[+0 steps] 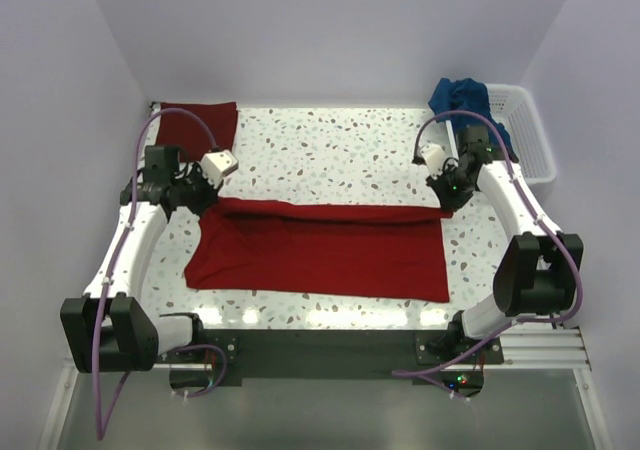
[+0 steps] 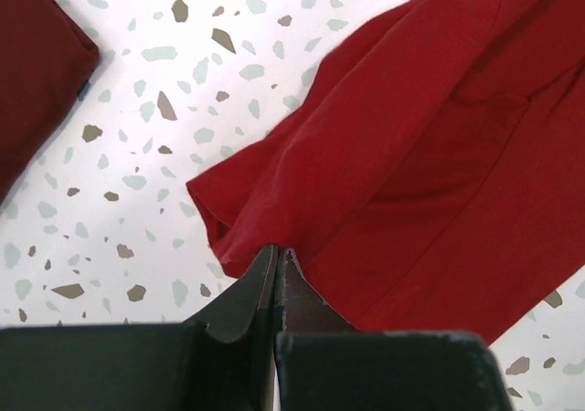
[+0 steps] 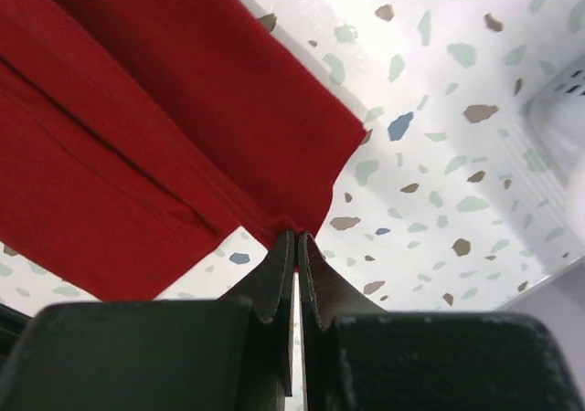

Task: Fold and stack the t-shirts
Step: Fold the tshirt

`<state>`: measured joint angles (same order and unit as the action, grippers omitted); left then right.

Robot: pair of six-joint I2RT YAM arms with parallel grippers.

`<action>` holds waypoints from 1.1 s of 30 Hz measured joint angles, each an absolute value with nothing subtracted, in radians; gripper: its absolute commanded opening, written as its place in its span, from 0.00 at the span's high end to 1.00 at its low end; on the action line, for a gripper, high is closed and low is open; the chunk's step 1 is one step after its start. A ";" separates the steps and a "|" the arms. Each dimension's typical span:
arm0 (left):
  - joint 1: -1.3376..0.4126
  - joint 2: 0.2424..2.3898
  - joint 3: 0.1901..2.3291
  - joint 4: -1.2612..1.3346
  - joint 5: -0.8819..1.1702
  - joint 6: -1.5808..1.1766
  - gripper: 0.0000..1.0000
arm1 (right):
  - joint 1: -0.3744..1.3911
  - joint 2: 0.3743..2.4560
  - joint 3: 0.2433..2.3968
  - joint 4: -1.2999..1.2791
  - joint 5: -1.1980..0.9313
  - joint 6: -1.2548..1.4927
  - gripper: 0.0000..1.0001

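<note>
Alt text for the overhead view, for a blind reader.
The left end effector and right end effector pinch the far edge of a bright red t-shirt on a speckled table. A maroon t-shirt lies far left; a blue t-shirt and white basket far right.

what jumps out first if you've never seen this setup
The bright red t-shirt dominates, spread wide across the middle of the speckled table. The left claw and the right claw are each shut on one far corner of it. Next come the folded maroon t-shirt in the far left corner and the blue t-shirt bunched at the rim of the white basket at far right.
</note>
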<state>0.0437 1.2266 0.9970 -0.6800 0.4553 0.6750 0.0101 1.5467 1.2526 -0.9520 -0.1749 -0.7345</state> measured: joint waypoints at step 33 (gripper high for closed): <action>0.044 1.116 0.739 -0.705 0.372 0.757 1.00 | 0.010 1.528 1.014 -0.876 -0.159 -0.802 1.00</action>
